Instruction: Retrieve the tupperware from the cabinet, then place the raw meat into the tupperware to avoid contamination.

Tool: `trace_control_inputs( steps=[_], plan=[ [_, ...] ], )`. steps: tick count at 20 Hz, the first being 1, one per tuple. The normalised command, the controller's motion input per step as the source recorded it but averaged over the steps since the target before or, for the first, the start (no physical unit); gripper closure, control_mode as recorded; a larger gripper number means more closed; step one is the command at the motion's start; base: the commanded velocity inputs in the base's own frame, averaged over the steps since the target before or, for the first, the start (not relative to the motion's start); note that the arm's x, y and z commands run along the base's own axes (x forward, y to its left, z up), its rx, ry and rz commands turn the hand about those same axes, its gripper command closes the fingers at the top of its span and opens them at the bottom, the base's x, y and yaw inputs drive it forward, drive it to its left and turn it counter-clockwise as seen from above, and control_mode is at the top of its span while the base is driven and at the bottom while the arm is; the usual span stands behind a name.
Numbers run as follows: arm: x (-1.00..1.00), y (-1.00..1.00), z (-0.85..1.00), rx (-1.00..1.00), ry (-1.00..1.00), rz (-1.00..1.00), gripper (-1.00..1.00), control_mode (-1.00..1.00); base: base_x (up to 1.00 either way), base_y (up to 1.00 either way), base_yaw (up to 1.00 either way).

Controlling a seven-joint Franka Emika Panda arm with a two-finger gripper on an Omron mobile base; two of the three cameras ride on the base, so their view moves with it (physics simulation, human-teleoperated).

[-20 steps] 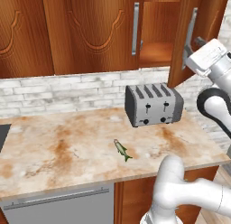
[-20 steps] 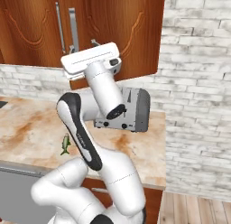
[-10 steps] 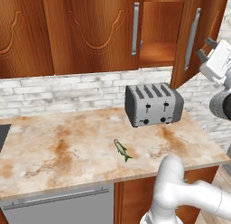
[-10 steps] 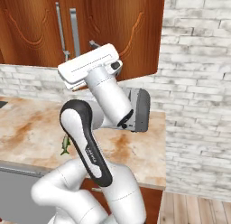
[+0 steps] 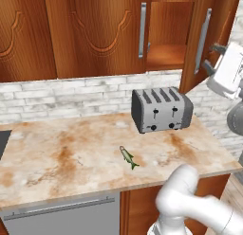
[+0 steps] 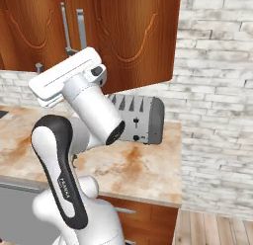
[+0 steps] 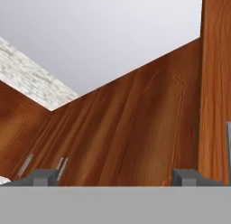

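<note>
The cabinet (image 5: 166,35) is standing with its right door (image 5: 209,37) swung outward, exposing a bare wooden shelf; no tupperware is showing on the part of the shelf that is visible, and the rest is lying behind the door and frame. The gripper (image 7: 116,175) is hanging beside the outer face of that door with its fingers (image 7: 44,176) spread wide and nothing between them, which suggests the door has been let go so the hand can go in for the container. In the left base view the hand (image 5: 228,70) is sitting just right of the door's silver handle (image 5: 203,35). The raw meat (image 5: 127,157) is lying flat on the counter (image 5: 57,158), near its front edge and apart from everything else. The toaster (image 5: 161,110) is standing at the back of the counter under the opening, and the open door is hanging between hand and shelf; both are likely to crowd the reach inward.
</note>
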Motion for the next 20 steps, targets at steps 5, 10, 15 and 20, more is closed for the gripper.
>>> trace_control_inputs(
  steps=[5,10,15,20],
  plan=[
    [-0.26,0.46,0.00,-0.21,0.23,-0.02,-1.00,-1.00,0.00,0.00,0.00],
    [-0.09,0.30,0.00,-0.22,0.30,-0.06,-1.00,-1.00,0.00,0.00,0.00],
    [-0.02,0.18,0.00,-0.20,0.28,-0.09,-1.00,-1.00,0.00,0.00,0.00],
    [0.00,0.19,0.00,-0.25,0.23,-0.09,-1.00,-1.00,0.00,0.00,0.00]
  ],
)
